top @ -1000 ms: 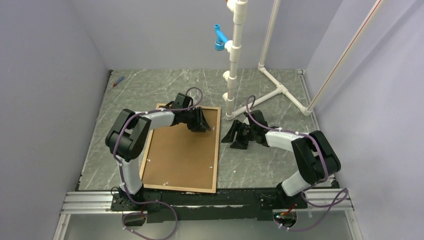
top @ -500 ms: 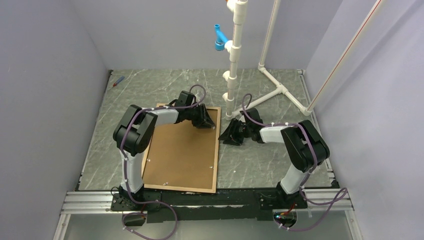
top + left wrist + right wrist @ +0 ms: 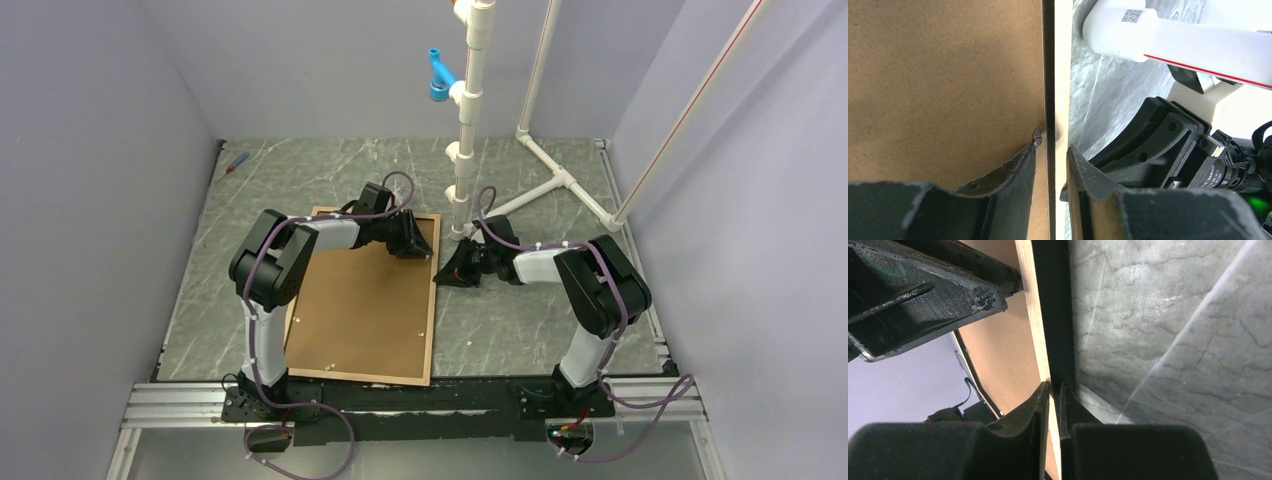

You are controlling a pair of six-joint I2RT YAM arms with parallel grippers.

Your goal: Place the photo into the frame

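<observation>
The frame (image 3: 434, 300) lies flat on the table with a plain brown backing board (image 3: 360, 300) filling it. The photo is hidden. My left gripper (image 3: 412, 243) is at the frame's far right corner. In the left wrist view this gripper (image 3: 1052, 146) is shut across the frame's right rail (image 3: 1049, 60), one finger on the board side and one outside. My right gripper (image 3: 452, 272) reaches in from the right. In the right wrist view it (image 3: 1054, 385) is shut on the thin edge of the rail (image 3: 1034, 315).
A white pipe stand (image 3: 465, 120) with a blue fitting (image 3: 438, 78) rises just behind the two grippers, its feet spreading to the back right. A small red and blue tool (image 3: 236, 161) lies at the far left. Grey walls enclose three sides.
My right gripper has moved left to the frame's right rail and closed on it. My left gripper has shifted slightly right along the far corner and narrowed onto the rail.
</observation>
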